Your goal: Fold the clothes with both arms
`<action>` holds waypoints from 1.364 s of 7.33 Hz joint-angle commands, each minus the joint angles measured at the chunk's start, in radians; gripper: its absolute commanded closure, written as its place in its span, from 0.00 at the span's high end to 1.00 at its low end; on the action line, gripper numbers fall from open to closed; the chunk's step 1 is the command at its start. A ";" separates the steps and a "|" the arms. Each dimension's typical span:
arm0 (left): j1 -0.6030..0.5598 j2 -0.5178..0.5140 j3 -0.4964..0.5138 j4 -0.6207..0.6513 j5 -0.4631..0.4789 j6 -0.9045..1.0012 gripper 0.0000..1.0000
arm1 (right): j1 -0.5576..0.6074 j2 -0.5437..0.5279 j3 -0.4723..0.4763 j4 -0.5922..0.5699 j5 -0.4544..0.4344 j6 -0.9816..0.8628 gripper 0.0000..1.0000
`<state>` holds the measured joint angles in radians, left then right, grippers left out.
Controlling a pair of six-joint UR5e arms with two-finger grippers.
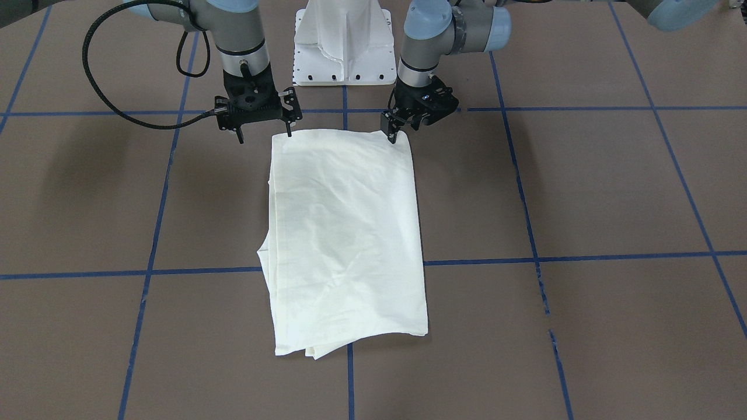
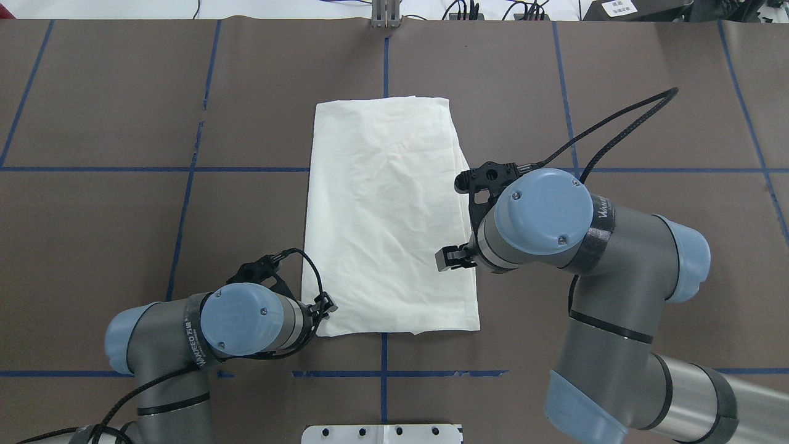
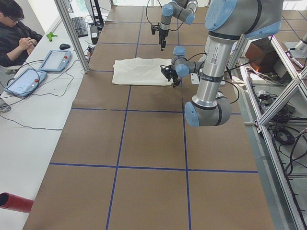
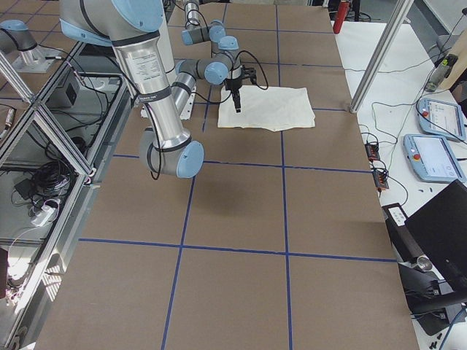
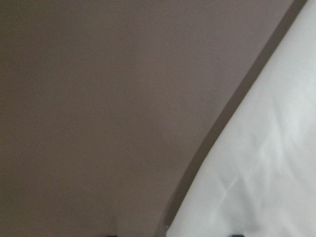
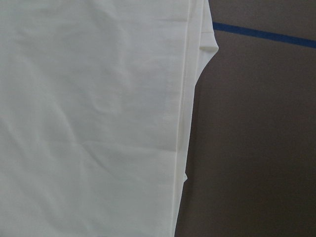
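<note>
The cream shirt [image 1: 344, 233] lies flat on the brown table, folded into a long rectangle. Its plain side is up and the print is hidden. It also shows in the overhead view [image 2: 382, 216]. My left gripper [image 1: 394, 137] is low at the shirt's robot-side corner [image 2: 317, 308]. Its wrist view shows the shirt's edge [image 5: 256, 163] lying between fingertips that stand apart, so it is open and empty. My right gripper [image 1: 264, 137] hovers at the other robot-side corner, wide open and empty. Its wrist view looks down on the shirt's hem [image 6: 182, 118].
Blue tape lines [image 1: 583, 256] mark a grid on the table. The white pedestal base [image 1: 344, 52] stands just behind the shirt. In the exterior left view a seated operator [image 3: 14, 33] and tablets [image 3: 55, 60] are beside the table, behind an aluminium post [image 3: 72, 33].
</note>
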<state>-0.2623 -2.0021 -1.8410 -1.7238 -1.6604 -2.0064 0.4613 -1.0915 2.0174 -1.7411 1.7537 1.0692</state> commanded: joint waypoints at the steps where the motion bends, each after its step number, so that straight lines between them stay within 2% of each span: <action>1: 0.002 -0.004 0.000 0.001 0.001 -0.029 0.35 | 0.002 -0.001 0.001 0.000 0.003 0.000 1.00; 2: 0.002 -0.004 0.000 0.000 0.001 -0.029 0.22 | 0.003 0.001 0.001 0.000 0.003 0.000 1.00; 3: 0.002 -0.004 0.002 0.000 0.001 -0.029 0.16 | 0.003 -0.001 0.000 0.000 0.003 0.000 1.00; 4: 0.000 -0.006 0.000 0.000 0.002 -0.029 0.00 | 0.003 -0.001 0.000 0.000 0.003 0.000 1.00; 7: -0.003 -0.004 -0.044 0.028 0.001 -0.019 0.00 | 0.003 -0.001 0.003 0.000 0.004 0.002 1.00; 8: 0.000 -0.006 -0.081 0.079 -0.002 -0.015 0.00 | -0.001 -0.002 0.001 0.000 0.006 0.055 1.00; 9: 0.002 -0.006 -0.099 0.087 -0.002 -0.015 0.00 | -0.021 -0.001 0.003 0.014 0.006 0.184 1.00; 10: 0.003 -0.006 -0.098 0.087 -0.004 -0.014 0.00 | -0.068 -0.004 -0.005 0.073 0.001 0.295 1.00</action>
<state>-0.2613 -2.0078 -1.9272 -1.6475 -1.6626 -2.0223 0.4380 -1.0933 2.0183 -1.7194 1.7583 1.2237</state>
